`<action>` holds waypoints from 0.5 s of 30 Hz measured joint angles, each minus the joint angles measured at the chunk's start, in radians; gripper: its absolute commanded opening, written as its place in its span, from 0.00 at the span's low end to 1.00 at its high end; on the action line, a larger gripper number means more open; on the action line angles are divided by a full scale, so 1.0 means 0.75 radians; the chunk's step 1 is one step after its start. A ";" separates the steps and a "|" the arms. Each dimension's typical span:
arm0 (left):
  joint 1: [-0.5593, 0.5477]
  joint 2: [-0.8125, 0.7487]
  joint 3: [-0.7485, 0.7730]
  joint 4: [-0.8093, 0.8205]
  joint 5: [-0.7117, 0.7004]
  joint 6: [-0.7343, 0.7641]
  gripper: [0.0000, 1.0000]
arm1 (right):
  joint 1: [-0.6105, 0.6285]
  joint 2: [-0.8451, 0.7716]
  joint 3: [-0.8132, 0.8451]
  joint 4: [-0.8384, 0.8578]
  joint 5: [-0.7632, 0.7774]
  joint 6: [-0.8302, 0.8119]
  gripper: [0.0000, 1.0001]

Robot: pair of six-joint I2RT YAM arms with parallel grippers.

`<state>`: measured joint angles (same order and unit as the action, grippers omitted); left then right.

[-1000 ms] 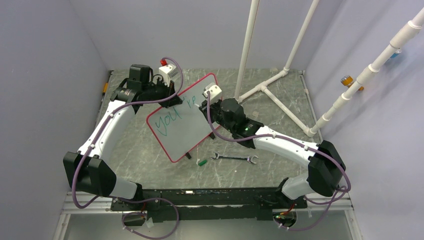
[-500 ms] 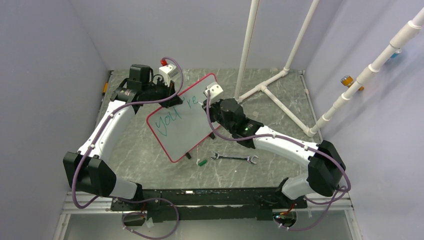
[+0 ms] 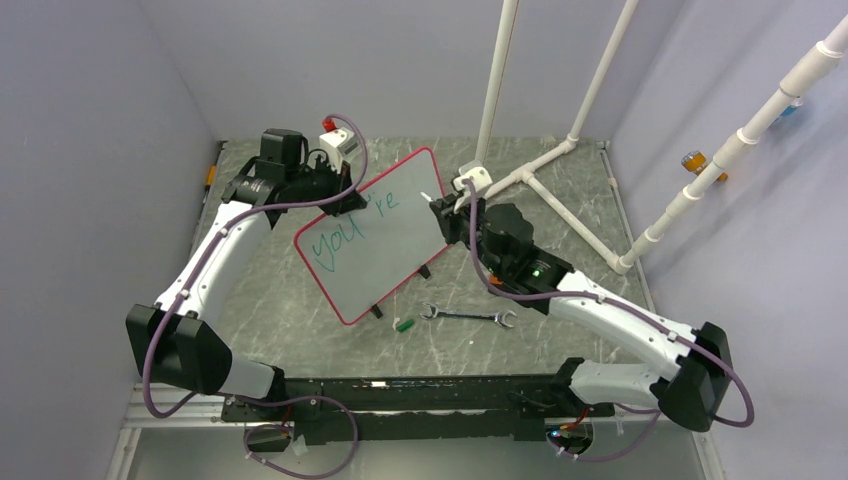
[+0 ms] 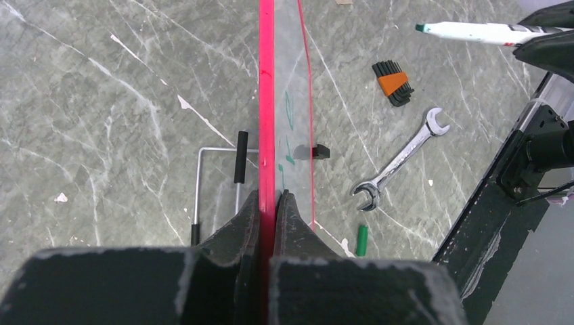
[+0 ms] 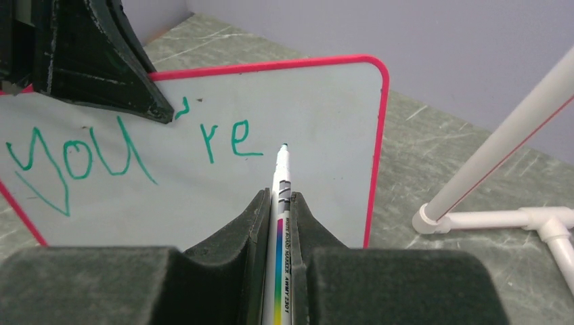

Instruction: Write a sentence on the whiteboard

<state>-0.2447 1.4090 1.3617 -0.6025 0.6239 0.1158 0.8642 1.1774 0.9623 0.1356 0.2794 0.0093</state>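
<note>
Left pincer (image 4: 273, 196): clenched on the red top edge of the whiteboard (image 3: 385, 245), one finger on each face.
Right pincer (image 5: 277, 200): clenched on the barrel of a marker (image 5: 280, 169), green tip pointing forward.
Marker tip: aimed at the bare white area just right of the "re"; in the left wrist view it is clear of the board face, not touching.
Whiteboard, position: in the middle of the table (image 3: 290, 300), propped up and tilted, its lower edge down near a wire stand (image 4: 216, 177).
Sentence (image 5: 128, 152): green lettering reading "you're" along the upper part; the lower part is blank, so probably early in the task.
Whiteboard, handling (judged): thin, stiff and light. The glossy face is slick, and fresh ink would smear under a finger.
Where to hold (judged): by the red frame only, close to the line being written, so that pen pressure does not swing or tip the panel.
Marker, handling (judged): light, with a smooth round barrel that is liable to twist in the grip if pressed hard.
Nearby on the table: a wrench (image 3: 468, 317), a green cap (image 3: 403, 325) and a set of hex keys (image 4: 392, 82).
</note>
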 measured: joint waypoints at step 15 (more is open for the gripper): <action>-0.071 0.020 0.028 0.023 -0.082 -0.014 0.00 | 0.001 -0.205 -0.202 -0.079 -0.108 0.143 0.00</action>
<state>-0.2981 1.4242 1.3827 -0.5854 0.5621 0.1055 0.8646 1.0237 0.8104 0.0761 0.1986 0.1165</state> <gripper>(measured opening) 0.059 0.145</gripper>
